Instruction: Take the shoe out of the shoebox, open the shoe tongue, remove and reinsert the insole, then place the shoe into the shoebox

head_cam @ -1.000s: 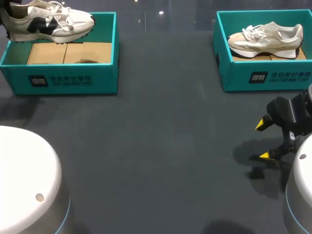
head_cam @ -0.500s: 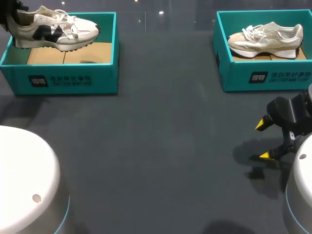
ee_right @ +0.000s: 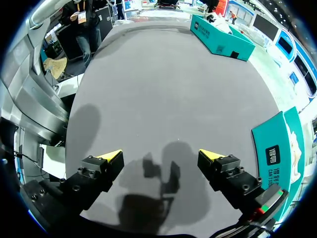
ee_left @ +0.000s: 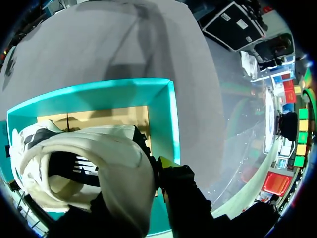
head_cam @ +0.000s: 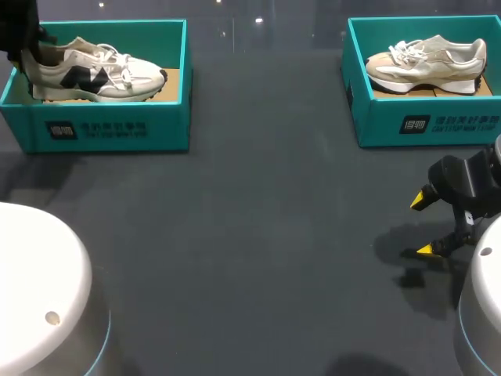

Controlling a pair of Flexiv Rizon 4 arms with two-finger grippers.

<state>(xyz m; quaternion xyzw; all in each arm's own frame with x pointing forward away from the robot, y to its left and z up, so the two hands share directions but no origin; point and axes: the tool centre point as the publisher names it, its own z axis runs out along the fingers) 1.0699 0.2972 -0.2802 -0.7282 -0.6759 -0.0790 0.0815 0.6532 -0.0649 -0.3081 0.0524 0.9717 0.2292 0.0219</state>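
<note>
The white-and-black shoe (head_cam: 102, 72) is being lowered into the left shoebox (head_cam: 117, 129), over its cardboard lining (ee_left: 124, 116). Its long axis runs along the box's length, toe toward the table's middle and heel at the outer end. The left gripper (ee_left: 157, 166) clamps the heel wall, one yellow-tipped finger outside the collar. The sole does not yet rest on the cardboard. The right shoebox (head_cam: 423, 125) holds a beige shoe (head_cam: 427, 64), its toe also pointing inward. The right gripper (head_cam: 424, 225) hangs over the bare table (head_cam: 258, 219), fingers spread wide, holding nothing.
</note>
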